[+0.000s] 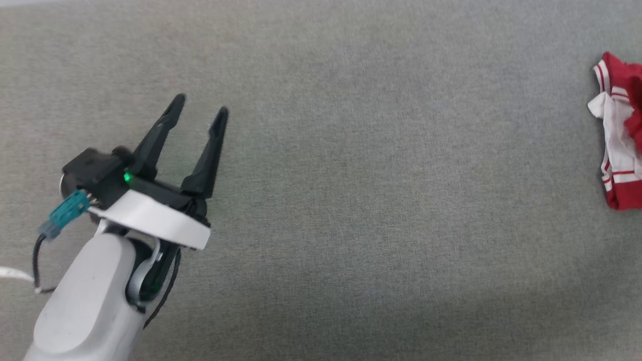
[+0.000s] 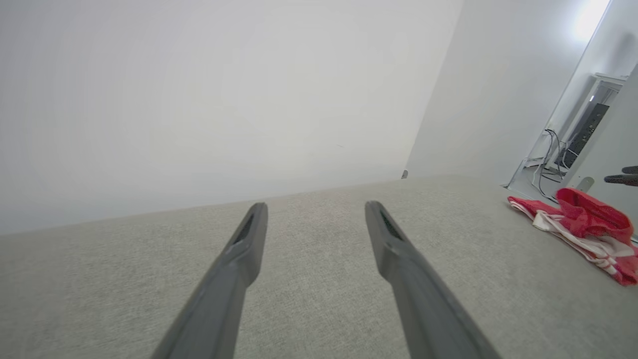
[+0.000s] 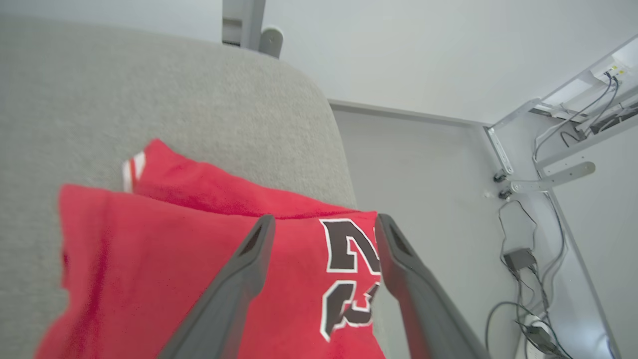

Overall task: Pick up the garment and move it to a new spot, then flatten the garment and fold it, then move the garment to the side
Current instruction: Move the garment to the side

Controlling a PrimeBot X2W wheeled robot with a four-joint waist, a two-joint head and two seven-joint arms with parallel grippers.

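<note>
One crumpled red-and-white garment [image 1: 619,135] lies at the far right edge of the grey fabric surface [image 1: 351,200], beside its rounded corner, with black numerals facing up. The right gripper [image 3: 325,222] hovers just over it, jaws spread wide, clasping nothing. Well apart to the left, the left gripper [image 1: 200,105] hangs above the grey fabric, jaws likewise wide and holding nothing.

Grey fabric tabletop [image 3: 149,85] under right fingers [image 3: 234,294]; right of them, white wall [image 3: 423,50], metal frame [image 3: 498,144], loose cables [image 3: 500,224], two adapters [image 3: 518,258].
</note>
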